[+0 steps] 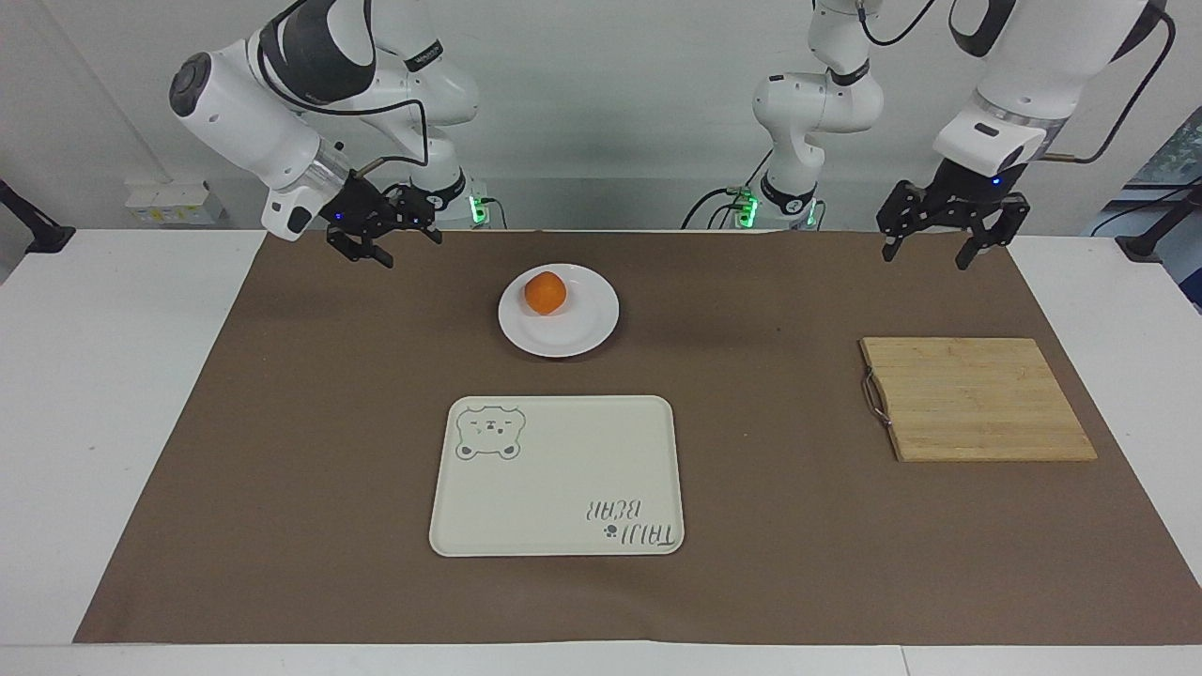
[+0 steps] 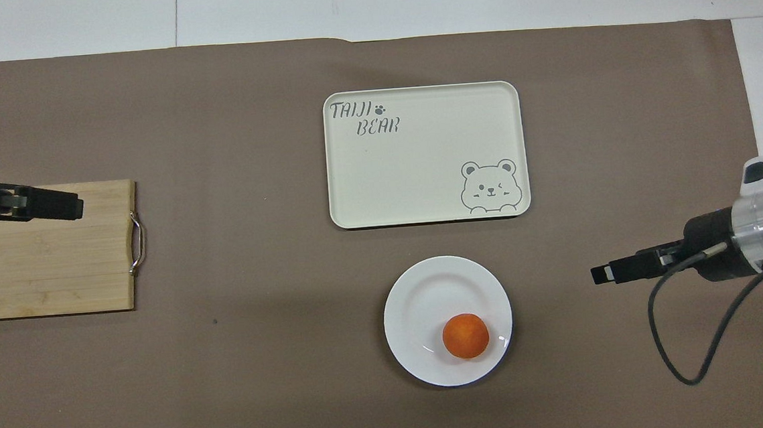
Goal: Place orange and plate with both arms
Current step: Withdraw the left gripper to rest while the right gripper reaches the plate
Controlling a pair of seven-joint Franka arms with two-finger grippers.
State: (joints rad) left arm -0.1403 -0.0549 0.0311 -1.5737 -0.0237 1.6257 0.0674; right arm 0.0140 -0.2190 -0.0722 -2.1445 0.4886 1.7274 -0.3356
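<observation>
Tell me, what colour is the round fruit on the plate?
The orange is bright orange, clearest in the overhead view.

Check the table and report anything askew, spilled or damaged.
Nothing stands out. The orange sits whole on the plate, off its centre; the tray and cutting board lie flat, with nothing spilled.

White table (image 1: pixel 113 394), brown mat (image 1: pixel 310 469) over it, plain white wall (image 1: pixel 601 94), evenly lit
</observation>
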